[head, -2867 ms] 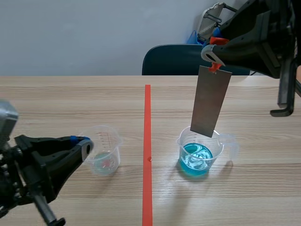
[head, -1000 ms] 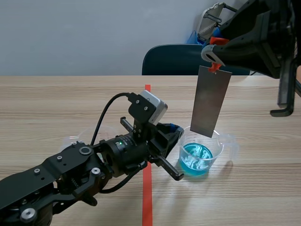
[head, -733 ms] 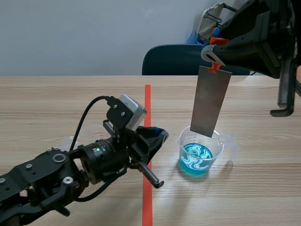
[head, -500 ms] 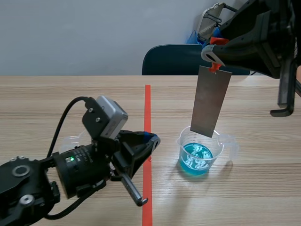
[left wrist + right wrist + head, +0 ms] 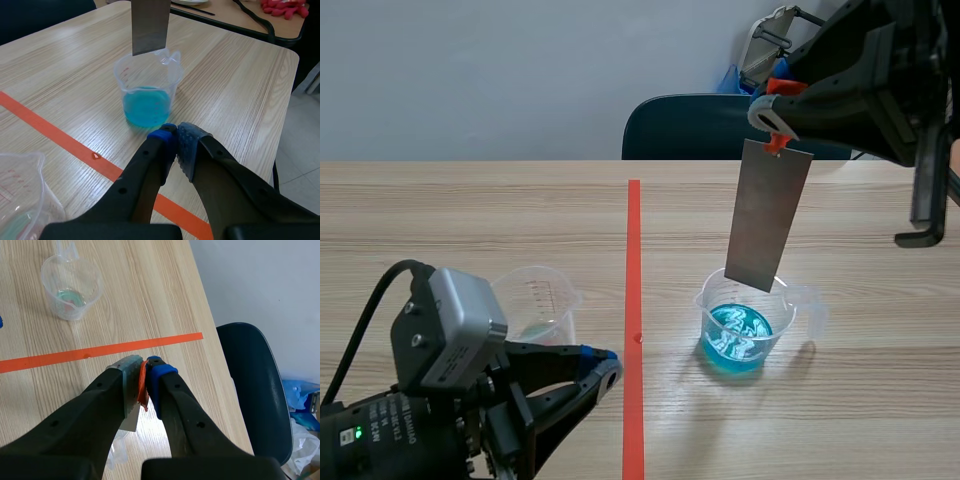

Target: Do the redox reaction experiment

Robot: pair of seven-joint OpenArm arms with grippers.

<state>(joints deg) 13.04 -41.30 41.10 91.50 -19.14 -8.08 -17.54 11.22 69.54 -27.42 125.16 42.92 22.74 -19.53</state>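
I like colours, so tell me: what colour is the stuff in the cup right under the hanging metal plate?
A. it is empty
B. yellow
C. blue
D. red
C: the liquid in the clear measuring cup under the metal plate is bright blue, in both the scene view and the left wrist view.

Bright, even indoor light. Pale glare on table [image 5: 670, 365] left of cup of blue liquid [image 5: 740, 335]; soft shadow to cup's right. Scene view sharp.
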